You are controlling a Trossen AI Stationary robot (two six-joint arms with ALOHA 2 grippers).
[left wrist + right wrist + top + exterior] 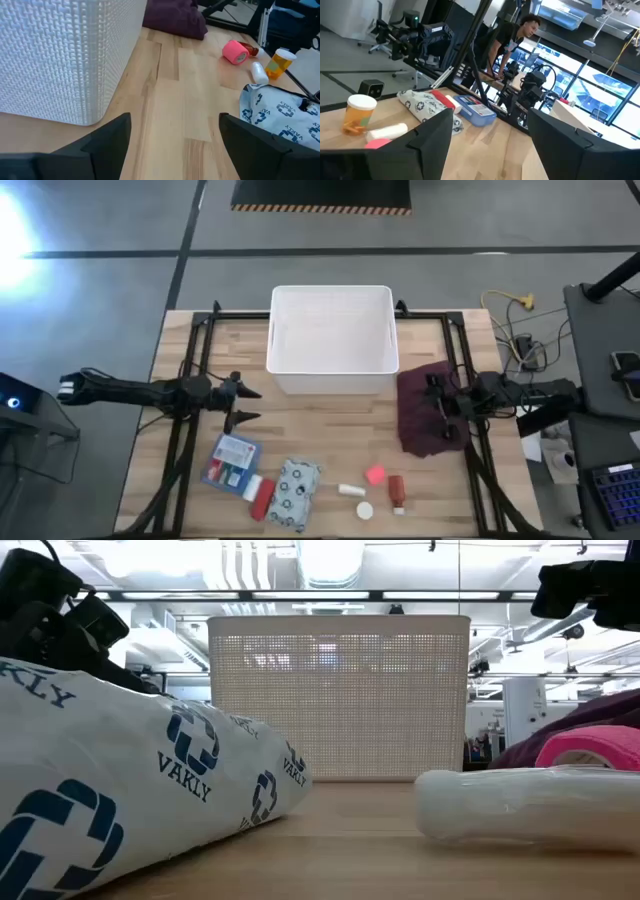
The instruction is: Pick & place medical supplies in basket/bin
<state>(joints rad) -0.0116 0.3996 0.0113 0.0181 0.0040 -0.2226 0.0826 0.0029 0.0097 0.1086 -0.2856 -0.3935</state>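
Closest to the low camera lies the white patterned pouch [130, 780], printed with blue logos, with a small white bottle [525, 802] on its side next to it and a pink roll [590, 748] behind that. All the supplies sit in a loose row on the wood table [330, 420], well in front of the white basket [333, 340], which stands at the table's far edge and appears empty. Judged from that layout, no item has yet been placed; the row seems set out as the pick zone and the basket as the drop.

Left gripper [243, 403] hovers between the basket's front left corner and the blue flat packet [231, 460], fingers spread and holding nothing, seemingly poised to descend on the row. Right gripper [437, 400] waits over the maroon cloth [430, 410] beside the basket's right wall, fingers likewise spread and empty.

View differences:
- The high view alone gives the full layout: the packet, a red tube [262, 498], the pouch, the pink item [375, 474], a white cap [365, 509] and a second red tube [397, 492].
- The left wrist view shows an amber pill bottle [279, 63] with a white cap, and the basket's woven wall.
- The right wrist view shows a person [512, 37] beyond the table, unseen elsewhere.
- The low view hides the blue packet and one red tube behind the pouch.
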